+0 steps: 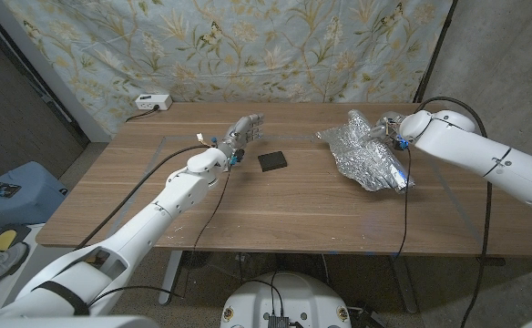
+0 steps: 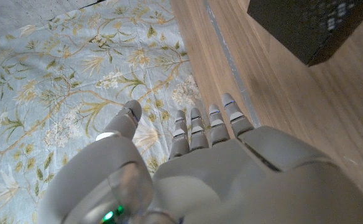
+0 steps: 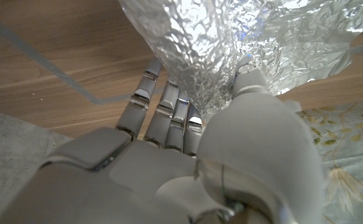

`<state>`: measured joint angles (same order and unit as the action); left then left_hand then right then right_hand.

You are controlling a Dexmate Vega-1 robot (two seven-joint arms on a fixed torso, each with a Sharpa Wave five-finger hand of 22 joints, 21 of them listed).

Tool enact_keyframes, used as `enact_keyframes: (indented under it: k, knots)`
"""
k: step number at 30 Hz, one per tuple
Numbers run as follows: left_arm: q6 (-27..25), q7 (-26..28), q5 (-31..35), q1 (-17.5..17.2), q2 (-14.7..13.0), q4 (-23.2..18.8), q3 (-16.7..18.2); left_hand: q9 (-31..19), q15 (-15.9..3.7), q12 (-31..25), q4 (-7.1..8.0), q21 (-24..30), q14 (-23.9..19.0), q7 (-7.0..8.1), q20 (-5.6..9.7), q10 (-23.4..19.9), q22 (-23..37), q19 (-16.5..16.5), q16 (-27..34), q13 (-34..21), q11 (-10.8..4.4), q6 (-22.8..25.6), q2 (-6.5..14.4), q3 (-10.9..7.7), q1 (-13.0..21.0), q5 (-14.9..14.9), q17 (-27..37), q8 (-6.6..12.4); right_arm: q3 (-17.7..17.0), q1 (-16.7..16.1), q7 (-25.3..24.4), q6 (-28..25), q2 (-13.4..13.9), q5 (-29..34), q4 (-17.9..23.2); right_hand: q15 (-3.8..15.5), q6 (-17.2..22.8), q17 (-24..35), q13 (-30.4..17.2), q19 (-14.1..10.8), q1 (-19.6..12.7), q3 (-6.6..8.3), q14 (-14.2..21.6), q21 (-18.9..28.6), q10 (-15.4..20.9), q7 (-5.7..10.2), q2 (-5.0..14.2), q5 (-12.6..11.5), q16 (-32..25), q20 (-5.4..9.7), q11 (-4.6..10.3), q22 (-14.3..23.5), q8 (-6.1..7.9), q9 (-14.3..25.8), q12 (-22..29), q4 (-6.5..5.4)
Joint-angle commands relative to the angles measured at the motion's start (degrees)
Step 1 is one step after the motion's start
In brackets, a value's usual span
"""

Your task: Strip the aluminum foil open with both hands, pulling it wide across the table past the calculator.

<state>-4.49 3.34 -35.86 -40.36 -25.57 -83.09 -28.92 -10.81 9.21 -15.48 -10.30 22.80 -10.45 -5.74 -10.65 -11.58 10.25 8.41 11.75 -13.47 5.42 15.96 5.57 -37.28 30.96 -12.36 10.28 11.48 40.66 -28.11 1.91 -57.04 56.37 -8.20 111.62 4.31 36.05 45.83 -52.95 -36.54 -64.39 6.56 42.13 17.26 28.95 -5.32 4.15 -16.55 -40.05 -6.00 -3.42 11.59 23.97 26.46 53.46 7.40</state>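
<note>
Foil: aluminum foil (image 1: 368, 150) was held up by the right hand, crumpled and silvery, over the wooden table (image 1: 275, 205), well to the robot's right of the calculator (image 1: 271, 161), one end reaching toward the table's far edge.
Right hand: the right hand (image 1: 393, 128) was at the foil's far right side; in the right wrist view its fingers (image 3: 163, 115) and thumb closed on a fold of the foil (image 3: 231, 43), so it had hold of the sheet.
Calculator: a small dark slab, flat on the table, between the foil and the left hand, touching neither.
Left hand: the left hand (image 1: 243, 129) was just beyond the calculator on the robot's left, apart from it; the left wrist view showed its fingers (image 2: 209, 124) straight and a little spread, holding nothing.
Backdrop: a floral cloth (image 1: 248, 46) hung behind the table, well beyond the calculator.
Power strip: a white power strip (image 1: 151, 102) sat at the table's far left corner, well apart from the calculator.
</note>
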Motion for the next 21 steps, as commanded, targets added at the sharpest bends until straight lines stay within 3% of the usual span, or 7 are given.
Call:
enact_keyframes:
  k: [1,13,21]
  knots:
    - [-6.45,-2.81,-2.95,2.25,0.16,-1.59,-1.72,-0.08,0.30,0.14,0.12,-0.55,-0.01,-0.57,-0.64,0.27,0.18,-0.14,0.12,-0.29,0.83,-0.48,-0.13,0.43,0.97,0.14,0.24,-0.25,-3.46,-1.64,-0.92,2.39,-0.82,-1.94,-0.50,2.35,1.72,0.43,-0.37,-1.11,-0.38,0.34,1.51,0.72,1.29,0.40,0.72,0.26,-0.67,0.13,0.13,0.16,0.61,0.43,0.62,-0.27]
    - [-9.20,-6.78,-7.56,3.36,1.22,-0.01,-1.50,-0.09,0.78,0.34,0.42,-1.15,0.20,-1.18,-1.05,0.58,0.20,-0.11,-0.08,-0.51,1.33,-0.98,-0.46,1.40,1.85,0.34,0.33,-0.36,-5.39,-2.43,-0.93,3.00,-0.98,-4.79,-0.69,2.95,2.52,0.47,-0.04,-1.87,-0.24,0.57,2.66,1.03,2.31,0.25,1.45,0.78,-0.32,0.27,0.62,0.15,0.77,0.31,0.76,-0.38]
    - [-10.12,-5.58,-9.04,3.14,1.74,-0.21,-1.05,-0.11,1.30,0.14,0.49,-1.29,-0.36,-1.88,-1.30,-0.02,0.23,0.97,0.07,-0.75,1.55,-1.18,-0.62,2.21,2.67,0.49,0.39,-0.30,-8.09,-3.92,-1.30,5.49,-1.79,-8.39,-1.79,3.02,2.21,0.50,0.58,-1.55,0.34,0.79,2.37,0.94,2.21,0.25,2.51,1.53,0.39,0.64,0.49,0.18,0.41,0.09,0.31,-0.87]
